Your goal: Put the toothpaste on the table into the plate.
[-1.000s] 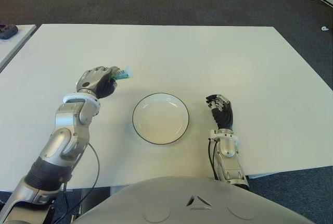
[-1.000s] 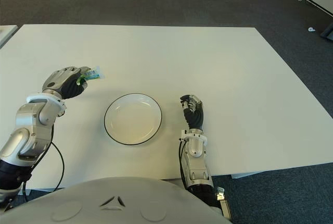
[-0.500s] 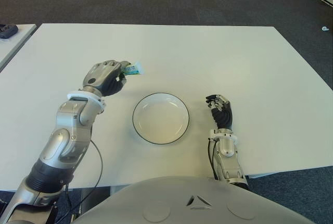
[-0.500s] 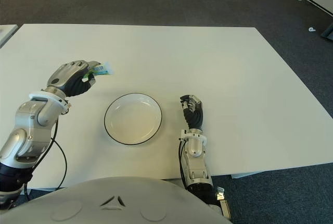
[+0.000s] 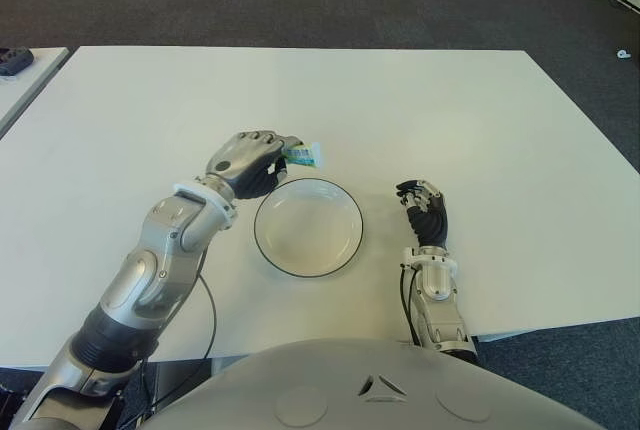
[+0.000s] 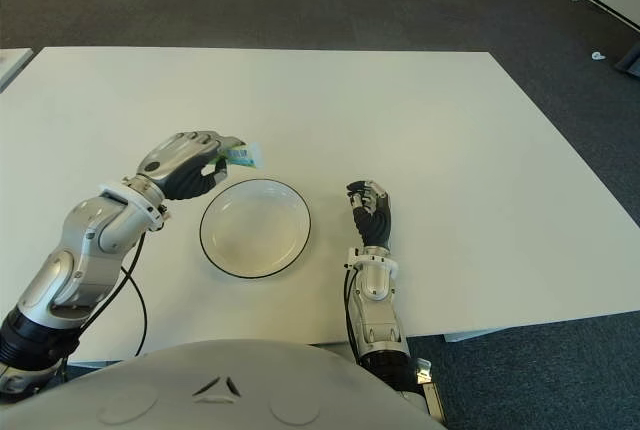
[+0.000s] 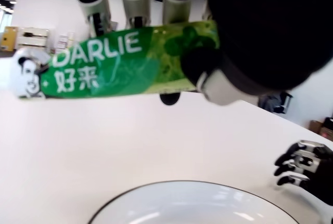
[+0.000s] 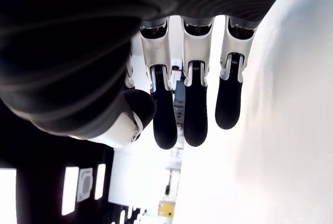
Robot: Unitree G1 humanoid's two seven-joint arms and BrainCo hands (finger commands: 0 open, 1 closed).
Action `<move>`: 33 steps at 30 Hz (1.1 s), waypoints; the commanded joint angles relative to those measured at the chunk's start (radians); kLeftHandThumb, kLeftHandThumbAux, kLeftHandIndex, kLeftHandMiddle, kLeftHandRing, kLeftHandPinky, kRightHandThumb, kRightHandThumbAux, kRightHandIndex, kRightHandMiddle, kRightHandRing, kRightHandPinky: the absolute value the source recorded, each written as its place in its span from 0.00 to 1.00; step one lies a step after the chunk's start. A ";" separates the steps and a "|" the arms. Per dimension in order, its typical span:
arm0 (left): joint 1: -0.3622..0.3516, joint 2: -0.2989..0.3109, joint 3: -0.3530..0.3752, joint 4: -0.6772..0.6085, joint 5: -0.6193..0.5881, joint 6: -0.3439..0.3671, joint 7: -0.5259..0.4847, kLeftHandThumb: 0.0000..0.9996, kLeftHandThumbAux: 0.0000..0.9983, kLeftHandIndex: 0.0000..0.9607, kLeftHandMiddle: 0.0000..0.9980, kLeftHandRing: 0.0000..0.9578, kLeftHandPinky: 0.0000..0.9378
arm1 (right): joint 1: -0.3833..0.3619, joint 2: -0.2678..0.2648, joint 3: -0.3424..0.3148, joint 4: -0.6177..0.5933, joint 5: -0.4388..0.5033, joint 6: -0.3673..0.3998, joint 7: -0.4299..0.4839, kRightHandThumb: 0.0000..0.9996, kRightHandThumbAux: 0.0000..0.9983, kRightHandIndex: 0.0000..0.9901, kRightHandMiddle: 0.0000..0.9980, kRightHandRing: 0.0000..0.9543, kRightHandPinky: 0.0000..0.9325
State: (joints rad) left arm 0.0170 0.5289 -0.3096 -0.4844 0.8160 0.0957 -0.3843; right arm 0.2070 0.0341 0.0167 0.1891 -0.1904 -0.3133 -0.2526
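Observation:
My left hand (image 5: 256,159) is shut on a green toothpaste tube (image 5: 301,155) and holds it just above the far-left rim of the white, dark-rimmed plate (image 5: 308,227). In the left wrist view the toothpaste tube (image 7: 125,66) lies across my fingers, lettering visible, with the plate (image 7: 208,203) below it. The plate holds nothing. My right hand (image 5: 423,212) shows beside the plate, on its right, fingers relaxed and holding nothing.
The white table (image 5: 420,110) stretches far behind the plate. Its front edge runs close to my arms. A second table's corner (image 5: 25,65) with a dark object shows at the far left. Dark carpet lies beyond.
My left hand has carried the toothpaste rightward and nearer, from well left of the plate to its far-left rim. The right hand has not moved.

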 commanded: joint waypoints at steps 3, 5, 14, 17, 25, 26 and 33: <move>-0.039 0.030 -0.060 0.108 0.000 -0.149 0.012 0.73 0.70 0.46 0.85 0.88 0.90 | -0.005 0.002 -0.002 0.011 0.004 -0.013 -0.001 0.70 0.73 0.43 0.46 0.46 0.46; -0.046 0.032 -0.068 0.132 0.005 -0.183 0.021 0.73 0.70 0.46 0.85 0.88 0.91 | -0.005 0.002 -0.002 0.012 0.004 -0.014 -0.002 0.70 0.73 0.43 0.45 0.46 0.46; -0.076 0.028 -0.110 0.246 0.004 -0.335 0.061 0.73 0.70 0.46 0.84 0.87 0.88 | -0.002 0.002 -0.004 0.007 0.007 -0.017 -0.001 0.70 0.73 0.43 0.45 0.45 0.45; -0.085 0.023 -0.131 0.291 0.025 -0.388 0.099 0.73 0.70 0.46 0.84 0.88 0.90 | 0.001 0.002 -0.005 0.003 0.007 -0.014 -0.001 0.70 0.73 0.43 0.45 0.45 0.45; -0.115 0.000 -0.204 0.444 0.116 -0.447 0.188 0.73 0.70 0.46 0.85 0.89 0.91 | 0.009 0.003 -0.005 -0.004 0.006 -0.013 -0.002 0.70 0.73 0.43 0.45 0.46 0.45; -0.121 0.000 -0.209 0.463 0.118 -0.455 0.191 0.73 0.70 0.46 0.85 0.89 0.91 | 0.009 0.003 -0.005 -0.005 0.006 -0.013 -0.002 0.70 0.73 0.43 0.45 0.46 0.46; -0.142 -0.006 -0.236 0.593 0.143 -0.502 0.274 0.72 0.70 0.46 0.86 0.89 0.92 | 0.010 0.003 -0.007 -0.010 0.009 -0.011 0.000 0.70 0.73 0.43 0.46 0.46 0.46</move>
State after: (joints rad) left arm -0.1063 0.5240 -0.5314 0.0436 0.9345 -0.3961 -0.1528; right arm 0.2162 0.0341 0.0146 0.1852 -0.1895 -0.3244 -0.2534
